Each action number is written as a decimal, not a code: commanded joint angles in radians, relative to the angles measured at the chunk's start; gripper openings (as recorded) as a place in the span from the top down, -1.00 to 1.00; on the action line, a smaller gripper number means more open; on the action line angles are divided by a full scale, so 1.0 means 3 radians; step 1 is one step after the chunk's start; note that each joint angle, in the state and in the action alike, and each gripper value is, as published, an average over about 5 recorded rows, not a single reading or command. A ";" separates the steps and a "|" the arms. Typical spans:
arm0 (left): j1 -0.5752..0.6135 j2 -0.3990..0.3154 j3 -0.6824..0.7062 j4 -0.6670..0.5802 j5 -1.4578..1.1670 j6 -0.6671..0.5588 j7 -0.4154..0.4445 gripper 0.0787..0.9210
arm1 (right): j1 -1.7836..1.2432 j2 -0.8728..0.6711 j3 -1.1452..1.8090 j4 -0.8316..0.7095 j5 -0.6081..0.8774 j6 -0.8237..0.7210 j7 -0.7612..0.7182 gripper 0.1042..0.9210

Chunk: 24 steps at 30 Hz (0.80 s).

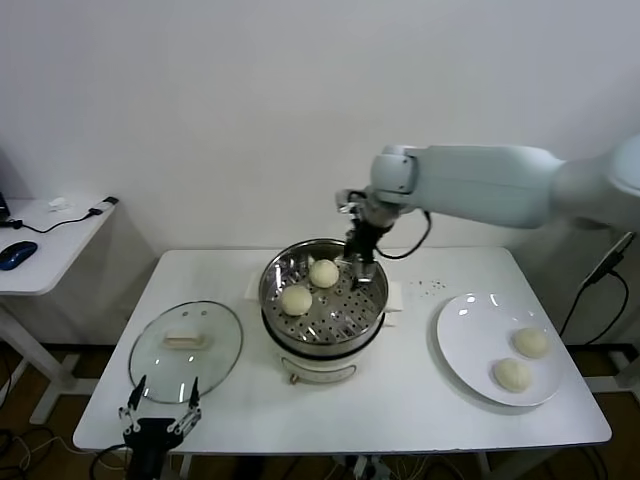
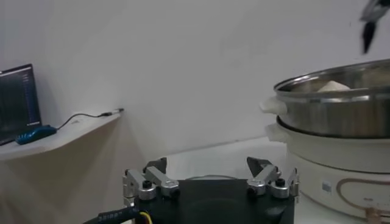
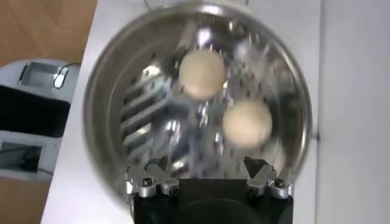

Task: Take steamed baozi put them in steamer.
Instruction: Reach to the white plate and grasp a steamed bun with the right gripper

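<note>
The steamer (image 1: 318,362), a shiny steel pot on a cream base, stands mid-table. Two steamed baozi (image 1: 323,272) (image 1: 295,299) lie on its perforated tray. Two more baozi (image 1: 531,342) (image 1: 512,374) rest on the white plate (image 1: 470,330) at the right. My right gripper (image 1: 361,268) hangs open and empty over the steamer's back right rim. In the right wrist view it (image 3: 207,167) looks down on the two baozi (image 3: 202,73) (image 3: 247,123) inside the steamer (image 3: 97,109). My left gripper (image 1: 160,400) is parked open at the table's front left corner.
A round glass lid (image 1: 186,350) with a white handle lies flat left of the steamer, just beyond the left gripper (image 2: 207,167). A side desk (image 1: 45,245) with a blue mouse stands at the far left. The steamer (image 2: 335,103) rises close beside the left wrist.
</note>
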 commanded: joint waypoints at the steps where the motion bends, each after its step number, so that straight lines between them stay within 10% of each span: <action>1: 0.0002 -0.0003 -0.0031 -0.0003 -0.0021 0.0016 -0.0001 -0.77 | -0.0133 -0.1496 0.0207 0.0579 -0.1084 0.0179 -0.0212 -0.76; 24: 0.0060 -0.0058 -0.0024 -0.0009 0.0105 0.0037 0.0001 -0.77 | -0.2817 -0.2159 0.2317 0.0113 -0.2750 0.0450 -0.0330 -0.76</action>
